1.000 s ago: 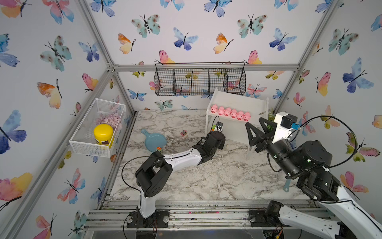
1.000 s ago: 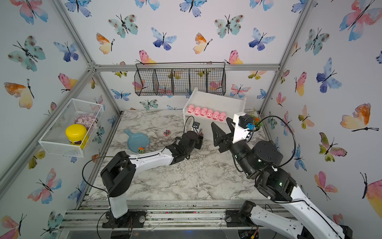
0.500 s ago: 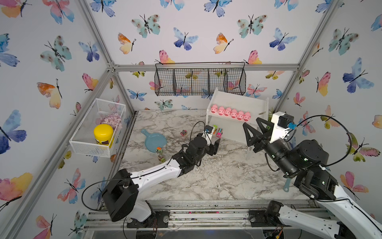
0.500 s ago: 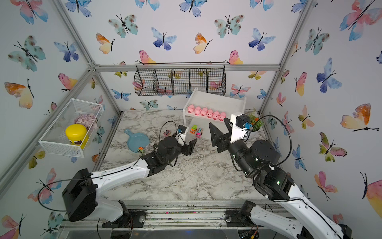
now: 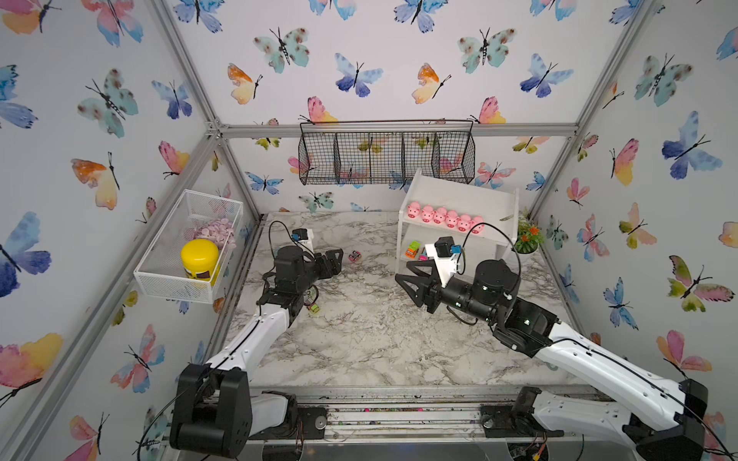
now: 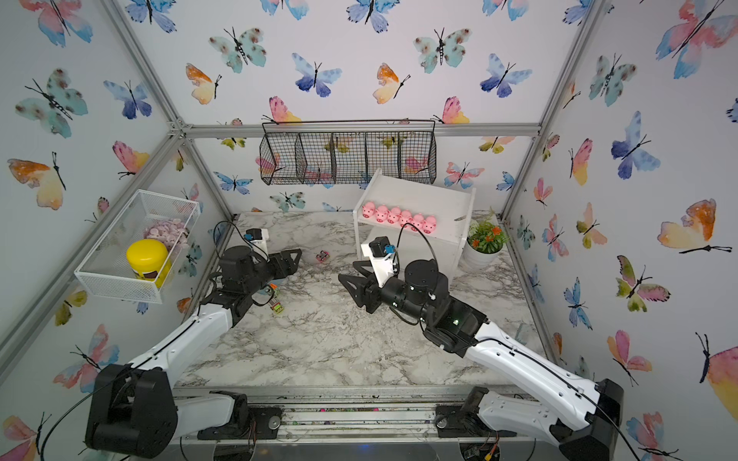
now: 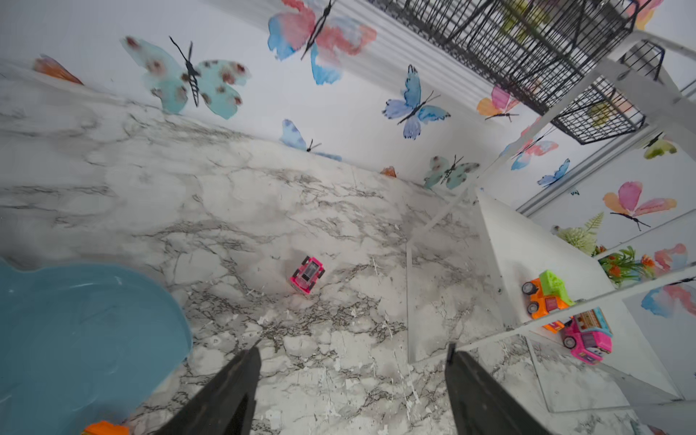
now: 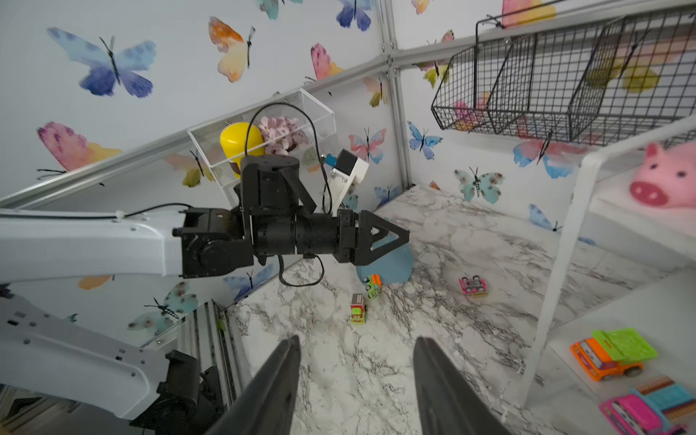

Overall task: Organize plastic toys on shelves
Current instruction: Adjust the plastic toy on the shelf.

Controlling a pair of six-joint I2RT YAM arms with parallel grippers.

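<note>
You have 6 glossy pink plastic pig figures in 1 row on the top board of the white two-tier wooden shelf unit. You have 5 small plastic toy trucks:
- 2 are on its lower board, an orange-and-green dump truck and a pink-and-blue truck.
- 1 small pink truck is alone on the marble tabletop.
- 2 are by the flat blue plastic dish, an orange truck and a red-and-green truck.

Their printing is too small to read. Your left gripper has its jaws wide and is empty. Your right gripper has its jaws parted and is empty.
</note>
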